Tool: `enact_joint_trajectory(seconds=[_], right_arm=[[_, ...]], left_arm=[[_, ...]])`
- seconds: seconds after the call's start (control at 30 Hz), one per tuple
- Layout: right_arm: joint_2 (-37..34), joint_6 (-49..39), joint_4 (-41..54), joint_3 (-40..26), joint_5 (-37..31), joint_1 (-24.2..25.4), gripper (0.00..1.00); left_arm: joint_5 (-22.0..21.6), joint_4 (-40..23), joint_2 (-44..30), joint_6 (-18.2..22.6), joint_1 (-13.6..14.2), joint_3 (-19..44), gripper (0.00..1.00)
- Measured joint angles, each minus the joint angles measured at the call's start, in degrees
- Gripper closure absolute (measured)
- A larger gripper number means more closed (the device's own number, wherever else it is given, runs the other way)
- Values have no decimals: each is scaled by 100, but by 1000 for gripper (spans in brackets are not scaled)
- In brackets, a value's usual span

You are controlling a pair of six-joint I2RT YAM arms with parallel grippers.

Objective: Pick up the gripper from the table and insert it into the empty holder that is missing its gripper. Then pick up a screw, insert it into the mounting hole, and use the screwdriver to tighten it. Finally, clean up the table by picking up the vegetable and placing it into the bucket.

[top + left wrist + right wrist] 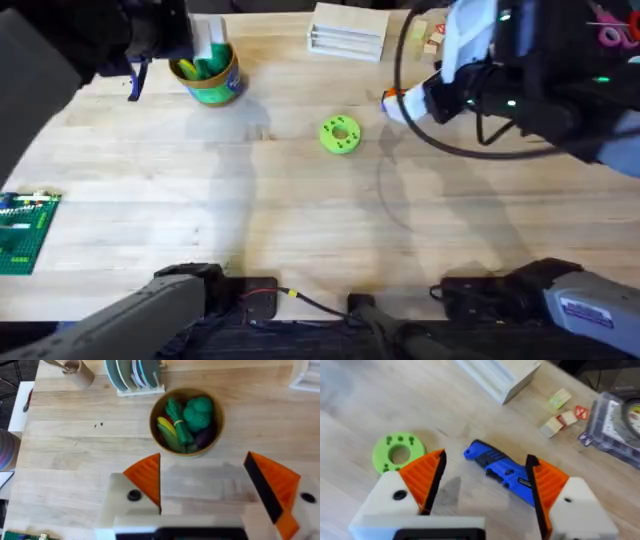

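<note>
- Near the bottom edge of the overhead view sit the two arm bases, dark at lower left and lower right, on the bare wooden table (200,220)
- At the left edge lies a green brick plate (25,232)
- Mid-table, right of centre, rests the lime-green disc (340,134) with holes
- Just right of it the right gripper (395,103) hangs low over the wood; in its wrist view the right gripper (482,482) stands with jaws spread wide and empty, orange pads (422,477) either side of the screwdriver (502,471), which lies flat on the table between and beyond them, touching neither
- The disc (397,451) lies beside that gripper's pad
- Farther back, upper left of the overhead view, the left gripper (205,40) hovers over the bucket (210,75); its wrist view shows the left gripper (205,482) wide open, holding nothing
- The bucket (216,420) holds the vegetable (177,422), dark green, among other toy food
- At the far edge, top centre, rests a white stacked box (347,30)
</note>
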State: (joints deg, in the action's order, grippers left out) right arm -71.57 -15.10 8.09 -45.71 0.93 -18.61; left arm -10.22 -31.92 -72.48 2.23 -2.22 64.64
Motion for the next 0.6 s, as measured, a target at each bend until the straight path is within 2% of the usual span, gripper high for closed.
enact_joint_trajectory(seconds=[0.17, 0.37, 0.6], right_arm=[[988, 633, 258, 0, -197, -2, 7], [1980, 1409, 704, 0, -568, -2, 7], [2960, 1641, 794, -2, -629, -2, 6]], left_arm=[[-10, -851, 542, 418, 316, 0, 7], [-10, -1676, 981, 602, 893, 0, 7], [-8, -2018, 1065, 661, 1467, 0, 8]])
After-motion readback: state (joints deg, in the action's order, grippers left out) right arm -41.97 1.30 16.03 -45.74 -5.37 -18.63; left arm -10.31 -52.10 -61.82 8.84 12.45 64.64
